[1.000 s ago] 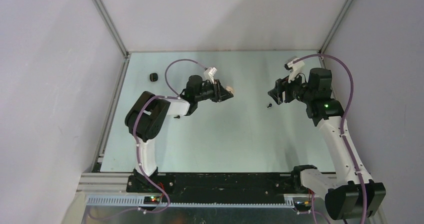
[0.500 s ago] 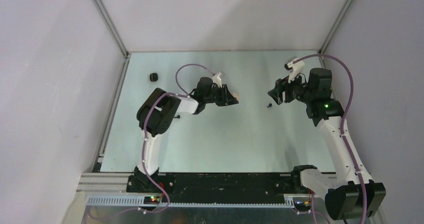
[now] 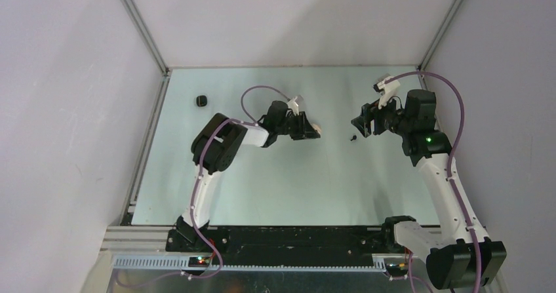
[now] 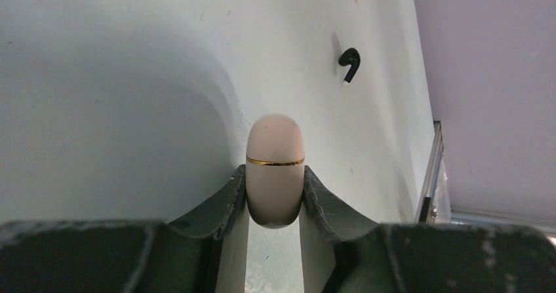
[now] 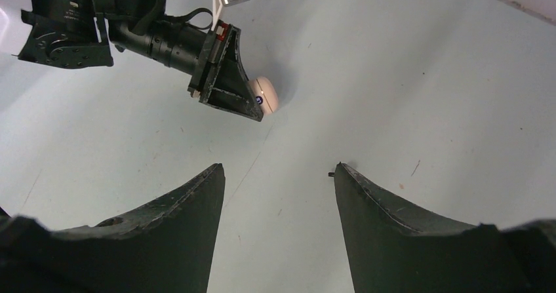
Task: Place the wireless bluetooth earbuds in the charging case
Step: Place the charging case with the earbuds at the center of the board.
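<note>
- Because the black earbud (image 4: 349,62) looks tiny, light and slick, I would pinch it across the bud, not the thin stem; it lies on the tabletop (image 3: 295,188) just beside the right hand (image 5: 278,172).
- The left hand (image 4: 274,187), reaching toward the centre, clamps the smooth, rounded charging case (image 4: 275,145), whose lid is shut.
- The right hand gapes empty, fingers angled down.

Open for passage across the near half of the table (image 3: 295,188). Narrowed at mid-table to the gap between the left gripper (image 3: 313,131), clamped on the cream case (image 4: 275,149), and the spread right gripper (image 5: 278,168), with a black earbud (image 3: 353,137) lying in that gap, just by the right one. Far left, blocked only by a small black case (image 3: 202,100) near the wall (image 3: 79,109).
</note>
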You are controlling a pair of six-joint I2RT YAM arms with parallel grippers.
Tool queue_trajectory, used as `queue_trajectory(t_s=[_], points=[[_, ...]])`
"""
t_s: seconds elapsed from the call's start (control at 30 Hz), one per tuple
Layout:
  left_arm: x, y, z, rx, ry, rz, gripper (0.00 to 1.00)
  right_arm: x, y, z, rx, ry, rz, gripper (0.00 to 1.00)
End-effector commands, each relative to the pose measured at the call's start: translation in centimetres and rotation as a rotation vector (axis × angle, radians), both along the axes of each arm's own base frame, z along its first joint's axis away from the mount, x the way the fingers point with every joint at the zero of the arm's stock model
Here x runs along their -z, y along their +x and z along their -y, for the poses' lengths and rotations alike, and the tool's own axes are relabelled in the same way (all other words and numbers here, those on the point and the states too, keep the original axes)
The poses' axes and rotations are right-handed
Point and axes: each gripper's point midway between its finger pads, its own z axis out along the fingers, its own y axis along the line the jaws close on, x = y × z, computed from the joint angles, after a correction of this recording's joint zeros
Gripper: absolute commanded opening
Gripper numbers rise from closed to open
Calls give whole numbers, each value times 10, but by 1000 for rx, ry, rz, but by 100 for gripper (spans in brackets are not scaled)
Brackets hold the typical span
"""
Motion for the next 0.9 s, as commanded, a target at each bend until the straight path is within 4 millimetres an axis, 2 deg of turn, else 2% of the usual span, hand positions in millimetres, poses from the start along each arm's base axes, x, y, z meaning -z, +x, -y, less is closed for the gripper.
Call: queue_trajectory(t_s=[0.0, 0.17, 0.4, 0.73, 0.8, 0.87], points=[[-3, -4, 14, 33, -32, -45, 28, -13, -1, 0, -5, 10, 49, 67], [0, -5, 21, 43, -52, -100, 34, -14, -1, 0, -6, 11, 51, 67], [-1, -10, 27, 53, -66, -131, 48, -15, -2, -1, -10, 12, 54, 67], [7, -21, 23, 58, -56, -182, 53, -16, -3, -1, -13, 14, 57, 67], [3, -24, 20, 63, -50, -165, 58, -16, -4, -2, -16, 16, 58, 67], [-10, -27, 16, 72, -47, -125, 67, -16, -5, -3, -22, 18, 55, 67]])
